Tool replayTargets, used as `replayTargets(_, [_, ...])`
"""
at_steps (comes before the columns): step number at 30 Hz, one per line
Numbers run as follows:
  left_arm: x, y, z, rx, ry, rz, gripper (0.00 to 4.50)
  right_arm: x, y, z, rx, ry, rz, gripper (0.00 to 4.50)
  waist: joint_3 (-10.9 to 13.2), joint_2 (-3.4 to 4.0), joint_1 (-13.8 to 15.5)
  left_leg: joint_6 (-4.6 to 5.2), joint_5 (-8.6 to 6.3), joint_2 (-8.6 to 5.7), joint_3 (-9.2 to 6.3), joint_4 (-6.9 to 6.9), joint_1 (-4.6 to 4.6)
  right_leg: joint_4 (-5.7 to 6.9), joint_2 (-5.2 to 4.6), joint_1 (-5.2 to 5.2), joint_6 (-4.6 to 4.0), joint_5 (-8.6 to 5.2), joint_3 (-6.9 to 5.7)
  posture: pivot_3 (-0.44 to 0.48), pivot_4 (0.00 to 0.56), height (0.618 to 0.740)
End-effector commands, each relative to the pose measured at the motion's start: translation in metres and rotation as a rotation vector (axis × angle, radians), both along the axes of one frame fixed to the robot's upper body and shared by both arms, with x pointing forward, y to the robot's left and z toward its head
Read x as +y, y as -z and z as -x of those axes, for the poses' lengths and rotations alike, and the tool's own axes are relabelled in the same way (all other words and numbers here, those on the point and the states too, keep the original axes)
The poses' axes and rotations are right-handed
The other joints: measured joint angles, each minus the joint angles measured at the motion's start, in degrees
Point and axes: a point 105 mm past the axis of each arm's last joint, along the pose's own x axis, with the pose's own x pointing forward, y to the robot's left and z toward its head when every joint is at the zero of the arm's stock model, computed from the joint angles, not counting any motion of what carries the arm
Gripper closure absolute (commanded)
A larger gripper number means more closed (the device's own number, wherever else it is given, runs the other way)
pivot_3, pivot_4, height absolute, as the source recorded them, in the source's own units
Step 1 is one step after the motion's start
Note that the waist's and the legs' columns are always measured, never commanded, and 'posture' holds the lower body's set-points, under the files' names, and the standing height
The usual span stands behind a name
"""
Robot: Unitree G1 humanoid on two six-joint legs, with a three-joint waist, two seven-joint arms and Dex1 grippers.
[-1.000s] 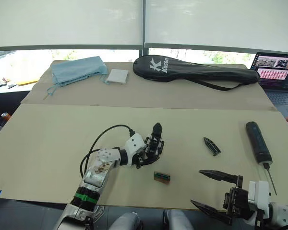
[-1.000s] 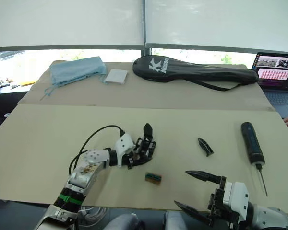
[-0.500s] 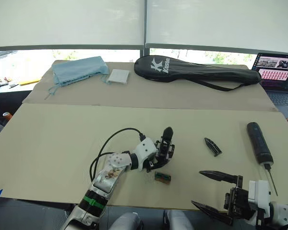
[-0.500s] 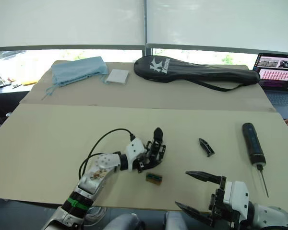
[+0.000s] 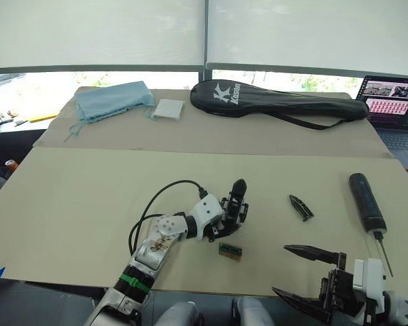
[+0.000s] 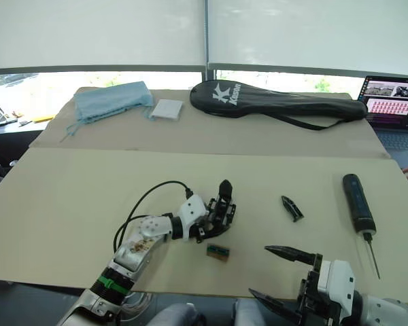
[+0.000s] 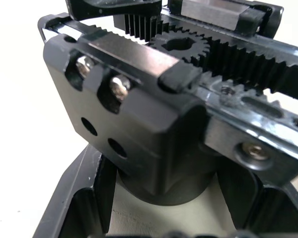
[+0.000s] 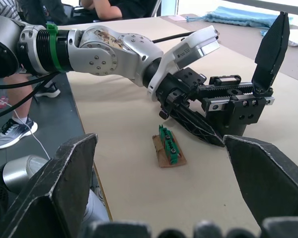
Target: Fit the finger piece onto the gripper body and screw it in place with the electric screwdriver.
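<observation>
1. The gripper body is held by the left gripper near the middle of the beige table, with its one black finger pointing up and away.
2. In the left wrist view, the left gripper's fingers are seen closed around the round base of the gripper body, whose toothed racks and central gear face the camera.
3. The finger piece is seen lying flat on the table, to the right of the gripper body and well apart from it.
4. The electric screwdriver is laid further right, near the table's right edge, with its thin metal bit pointing toward the near edge.
5. A small green-and-brown box is set on the table just near of the held gripper body, not touching it.
6. The right gripper is held at the near right edge, its two fingers spread wide apart and clamped on nothing.
7. On the far table, a blue cloth, a white pad and a black racket bag are laid out.
8. An open laptop is seen at the far right.
</observation>
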Motion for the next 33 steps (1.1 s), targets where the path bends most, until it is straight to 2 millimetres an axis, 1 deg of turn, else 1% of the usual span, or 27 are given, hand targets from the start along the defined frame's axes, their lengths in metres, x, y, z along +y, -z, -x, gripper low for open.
replayTargets(1, [0.002,-0.001,0.000,0.013,0.005,-0.009,1.11,-0.001,-0.011,0.000,-0.056,0.010,0.003,0.00,0.0,0.00,0.0,0.00,0.00,0.00,0.00,0.00,0.00,0.00,0.00,0.00,0.00,0.00,0.00,0.000,0.150,0.740])
replayTargets(2, [0.005,-0.003,-0.001,0.004,-0.006,-0.008,0.82,-0.003,-0.013,0.000,-0.064,0.023,0.000,0.00,0.0,0.00,0.0,0.00,0.00,0.00,0.00,0.00,0.00,0.00,0.00,0.00,0.00,0.00,0.00,0.000,0.150,0.740])
replayTargets(3, [0.010,-0.003,-0.001,0.007,-0.010,-0.011,0.36,-0.005,-0.015,-0.001,-0.074,0.037,-0.002,0.00,0.0,0.00,-0.1,0.00,0.00,0.00,0.00,0.00,0.00,0.00,0.00,0.00,0.00,0.00,0.00,0.000,0.150,0.740])
replayTargets(4, [0.014,-0.004,-0.001,0.001,-0.010,-0.018,0.06,-0.007,-0.017,-0.002,-0.078,0.046,-0.003,0.00,0.0,0.00,-0.2,0.00,0.00,0.01,0.00,-0.01,0.00,0.00,0.01,-0.02,0.00,0.00,0.00,0.000,0.150,0.740])
replayTargets(8, [0.038,-0.005,-0.005,-0.005,-0.031,-0.032,0.06,-0.013,-0.019,0.001,-0.079,0.077,-0.001,0.00,0.0,0.05,-0.7,-0.03,0.01,0.06,0.00,-0.03,0.01,0.03,0.04,-0.05,-0.01,0.00,0.02,0.000,0.150,0.740])
replayTargets(10, [0.054,-0.008,-0.004,0.017,-0.019,-0.023,0.06,-0.018,-0.020,0.005,-0.073,0.106,-0.001,0.00,0.0,0.07,-0.7,-0.05,0.03,0.07,0.00,-0.04,0.01,0.03,0.04,-0.06,-0.02,0.01,0.01,0.000,0.150,0.740])
replayTargets(11, [0.066,-0.009,-0.005,0.012,-0.019,-0.025,0.06,-0.023,-0.020,0.007,-0.067,0.132,-0.004,0.00,0.0,0.07,-0.7,-0.05,0.03,0.09,0.00,-0.06,0.01,0.03,0.05,-0.06,-0.02,0.01,0.01,0.000,0.150,0.740])
replayTargets(14, [0.091,-0.016,-0.007,0.004,-0.026,-0.014,0.06,-0.036,-0.023,0.012,-0.063,0.208,-0.011,0.00,-0.1,0.13,-0.7,-0.06,0.02,0.11,0.00,-0.09,0.02,0.02,0.09,-0.09,-0.03,0.01,0.00,0.000,0.150,0.740])
replayTargets(16, [0.108,-0.025,0.004,0.028,0.056,-0.007,0.06,-0.052,-0.021,0.020,-0.052,0.271,0.007,0.00,-0.1,0.14,-0.7,-0.07,0.02,0.09,0.00,-0.09,0.01,0.01,0.09,-0.08,-0.04,0.01,-0.01,0.000,0.150,0.740])
replayTargets(18, [0.127,-0.029,0.014,0.050,0.132,-0.026,0.06,-0.065,-0.018,0.027,-0.043,0.341,0.025,0.00,-0.1,0.14,-0.7,-0.06,0.01,0.07,0.00,-0.11,0.00,0.00,0.08,-0.09,-0.03,0.01,-0.02,0.000,0.150,0.740])
replayTargets(19, [0.132,-0.031,0.016,0.056,0.154,-0.027,0.06,-0.069,-0.017,0.029,-0.043,0.364,0.029,0.00,-0.1,0.15,-0.7,-0.06,0.01,0.06,0.00,-0.16,0.00,-0.02,0.10,-0.12,-0.04,0.00,-0.03,0.000,0.150,0.740])
replayTargets(21, [0.144,-0.046,0.019,0.076,0.180,0.015,0.06,-0.080,-0.014,0.030,-0.019,0.456,0.027,0.00,-0.1,0.18,-0.7,-0.05,0.00,0.01,0.00,-0.18,0.01,-0.01,0.11,-0.12,-0.04,0.00,-0.05,0.000,0.150,0.740])
replayTargets(23, [0.149,-0.057,0.019,0.097,0.190,0.041,0.06,-0.086,-0.016,0.027,-0.023,0.522,0.019,0.00,0.0,0.18,-0.7,-0.06,0.00,0.00,0.00,-0.17,0.02,-0.01,0.10,-0.11,-0.04,0.00,-0.05,0.000,0.150,0.740])
replayTargets(25, [0.147,-0.073,0.015,0.063,0.194,0.080,0.06,-0.086,-0.023,0.017,-0.029,0.571,0.009,0.00,0.0,0.18,-0.7,-0.06,0.00,-0.03,0.00,-0.16,0.02,0.01,0.10,-0.10,-0.04,0.00,-0.04,0.000,0.150,0.740])
replayTargets(27, [0.141,-0.097,0.011,0.020,0.206,0.145,0.06,-0.089,-0.025,0.004,0.007,0.622,0.050,0.00,0.0,0.18,-0.7,-0.07,0.00,-0.02,0.00,-0.15,0.03,0.03,0.08,-0.10,-0.04,0.01,-0.03,0.000,0.150,0.740])
replayTargets(29, [0.134,-0.113,0.010,-0.006,0.217,0.188,0.06,-0.091,-0.028,-0.008,0.048,0.652,0.077,0.00,0.0,0.17,-0.9,-0.08,0.00,-0.02,0.02,-0.13,0.02,0.04,0.02,-0.11,-0.05,0.01,0.00,0.000,0.150,0.740])
replayTargets(30, [0.132,-0.118,0.010,-0.012,0.219,0.198,0.06,-0.091,-0.030,-0.012,0.061,0.657,0.078,0.00,0.0,0.15,-0.9,-0.08,0.00,-0.02,0.02,-0.12,0.01,0.04,0.01,-0.11,-0.06,0.02,0.00,0.000,0.150,0.740])
replayTargets(31, [0.130,-0.125,0.010,-0.017,0.226,0.214,0.06,-0.091,-0.034,-0.019,0.076,0.658,0.073,0.00,-0.1,0.16,-0.9,-0.09,0.01,-0.02,0.03,-0.13,-0.01,0.02,0.01,-0.13,-0.07,0.03,-0.01,0.000,0.150,0.740])
replayTargets(32, [0.127,-0.135,0.009,-0.033,0.235,0.232,0.06,-0.096,-0.036,-0.030,0.124,0.679,0.106,0.00,-0.1,0.17,-1.0,-0.10,0.01,0.01,0.03,-0.14,0.00,0.00,0.01,-0.12,-0.08,0.03,-0.01,0.000,0.150,0.740])
replayTargets(33, [0.125,-0.145,0.008,-0.037,0.240,0.255,0.06,-0.103,-0.037,-0.042,0.182,0.712,0.179,0.00,-0.1,0.16,-1.1,-0.10,0.01,0.03,0.03,-0.14,-0.01,0.00,0.01,-0.13,-0.10,0.04,0.01,0.000,0.150,0.740])
